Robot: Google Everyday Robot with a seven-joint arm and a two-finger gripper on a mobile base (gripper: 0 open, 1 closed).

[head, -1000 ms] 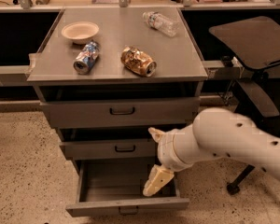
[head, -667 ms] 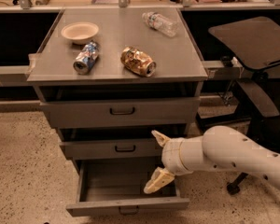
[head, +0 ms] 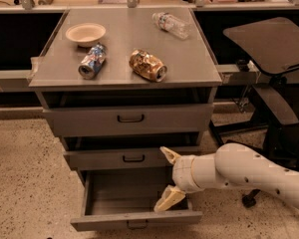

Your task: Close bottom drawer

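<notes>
The bottom drawer (head: 137, 219) of a grey cabinet is pulled well out, showing its plain grey box interior (head: 122, 193). Its thin front panel carries a small dark bar handle (head: 137, 226) at the lower edge of the view. My gripper (head: 168, 177) is open, coming in from the right on a white arm (head: 239, 171). One tan finger (head: 168, 154) points up by the middle drawer's front. The other tan finger (head: 169, 199) hangs over the open bottom drawer.
The middle drawer (head: 133, 158) and top drawer (head: 129, 118) stand slightly out. The cabinet top (head: 124, 44) holds a bowl (head: 85, 33), a blue can (head: 91, 61), a brown can (head: 147, 65) and a plastic bottle (head: 170, 24). An office chair (head: 274, 49) stands right.
The arm has lowered. The gripper stays open over the bottom drawer's right side. The drawer has not visibly moved.
</notes>
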